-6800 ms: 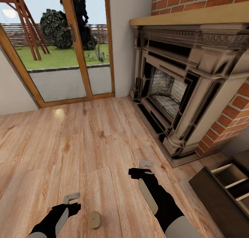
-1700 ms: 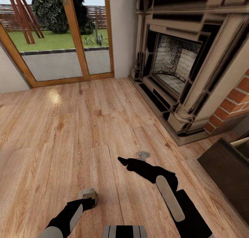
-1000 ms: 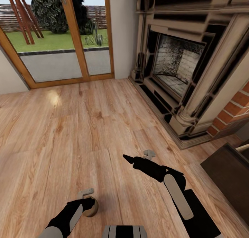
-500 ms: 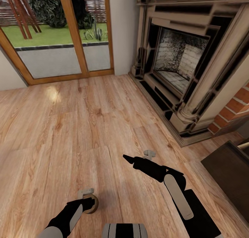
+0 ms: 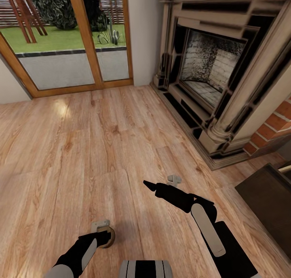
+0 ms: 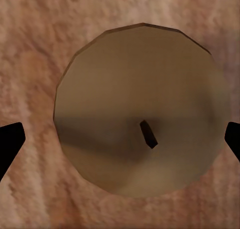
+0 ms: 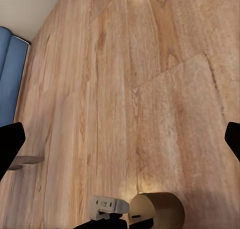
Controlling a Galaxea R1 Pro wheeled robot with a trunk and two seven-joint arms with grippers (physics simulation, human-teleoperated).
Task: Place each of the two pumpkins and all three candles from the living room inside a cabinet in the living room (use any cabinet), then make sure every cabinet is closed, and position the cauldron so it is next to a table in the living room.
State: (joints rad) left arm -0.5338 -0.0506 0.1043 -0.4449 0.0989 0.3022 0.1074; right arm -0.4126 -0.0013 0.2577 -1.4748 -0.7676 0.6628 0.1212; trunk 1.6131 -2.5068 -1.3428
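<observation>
Lowered since the earliest frame, the left claw (image 5: 102, 228) now sits right over the candle (image 5: 107, 235), where before it hung a little way off to one side of it; the head camera has also tipped, so the fireplace (image 5: 210, 79) shows higher in the head view.

Taking the fireplace as landmark: the wooden floor (image 5: 81, 148) runs out from its hearth, the dark cabinet (image 5: 262, 205) stands just past its brick side, and the candle rests on the floor well out from the hearth, toward the robot.

Progress, as I judge it: this candle is not yet lifted, and no pumpkin or cauldron is in sight, so most of the task remains.

The candle stands upright, its short axis vertical, flat round top (image 6: 142, 109) facing up with a small dark wick (image 6: 148, 134) leaning slightly.

The left claw is spread wide, one fingertip (image 6: 10, 141) on either side of the candle and not touching it. The right claw (image 5: 173, 180) hovers above bare floor between candle and hearth, wide and empty.
</observation>
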